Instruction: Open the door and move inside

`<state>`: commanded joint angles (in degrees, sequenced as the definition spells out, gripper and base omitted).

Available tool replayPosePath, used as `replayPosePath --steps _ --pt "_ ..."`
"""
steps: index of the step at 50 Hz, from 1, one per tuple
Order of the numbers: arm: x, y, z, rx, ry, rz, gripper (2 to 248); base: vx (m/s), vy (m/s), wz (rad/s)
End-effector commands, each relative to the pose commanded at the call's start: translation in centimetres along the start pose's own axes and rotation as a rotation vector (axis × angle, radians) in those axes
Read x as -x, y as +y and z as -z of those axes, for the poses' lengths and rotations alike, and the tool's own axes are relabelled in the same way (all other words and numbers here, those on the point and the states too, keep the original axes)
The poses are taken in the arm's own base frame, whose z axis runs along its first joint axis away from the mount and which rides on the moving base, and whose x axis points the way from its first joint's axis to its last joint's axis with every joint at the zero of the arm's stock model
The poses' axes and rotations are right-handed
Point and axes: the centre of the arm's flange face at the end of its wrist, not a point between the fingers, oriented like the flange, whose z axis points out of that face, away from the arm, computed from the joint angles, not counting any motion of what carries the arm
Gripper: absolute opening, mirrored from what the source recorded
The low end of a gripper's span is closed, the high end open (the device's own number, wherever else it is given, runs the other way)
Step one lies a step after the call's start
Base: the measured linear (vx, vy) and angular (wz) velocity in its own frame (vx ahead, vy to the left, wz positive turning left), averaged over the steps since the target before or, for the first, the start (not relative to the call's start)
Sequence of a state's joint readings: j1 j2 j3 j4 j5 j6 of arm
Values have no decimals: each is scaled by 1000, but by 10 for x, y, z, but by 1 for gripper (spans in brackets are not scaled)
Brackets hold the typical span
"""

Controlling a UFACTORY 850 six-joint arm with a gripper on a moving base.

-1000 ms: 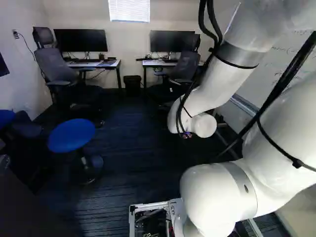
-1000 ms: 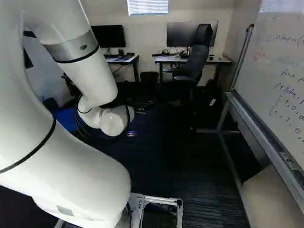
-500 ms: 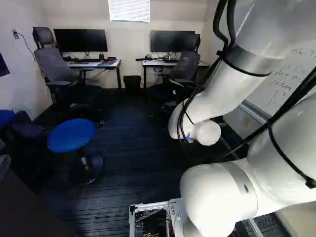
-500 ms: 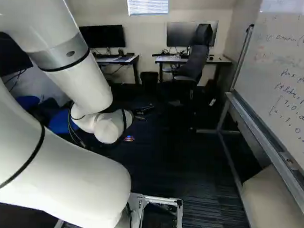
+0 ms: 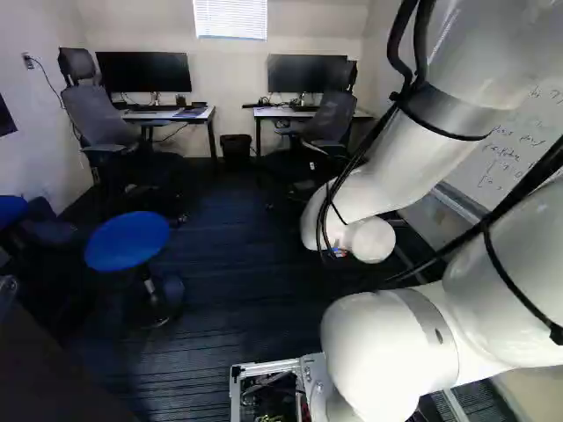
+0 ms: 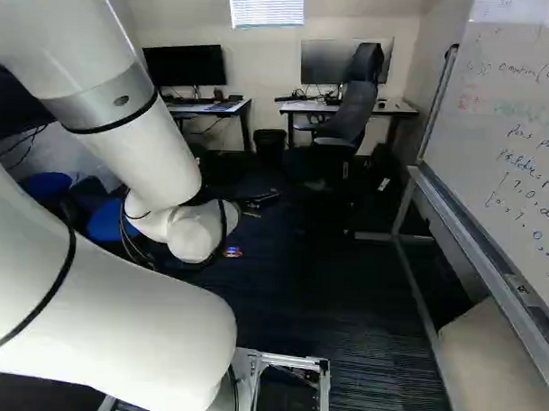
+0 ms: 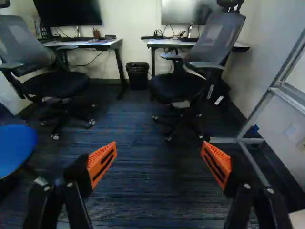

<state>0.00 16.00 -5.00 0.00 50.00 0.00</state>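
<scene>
Office room, dark striped carpet [image 7: 157,200]: our gripper [image 6: 257,202] had its 2 fingers wide apart, pads [image 7: 101,163] facing each other.
We had 2 desks [image 5: 198,114] along the far wall, 1 monitor [image 5: 142,72] on each, bin [image 7: 138,76] between them, 2 office chairs [image 7: 183,86] near the desks. Our arm [image 6: 108,317] reached ahead, blue stool [image 5: 127,240] at the left of the left base view, whiteboard [image 6: 509,78] on a metal stand at the right of the right base view. We couldn't tell where the door was.
</scene>
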Motion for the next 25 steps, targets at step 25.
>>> replayPosePath --steps 25 --pt "0 0 0 0 0 0 247 0 0 0"
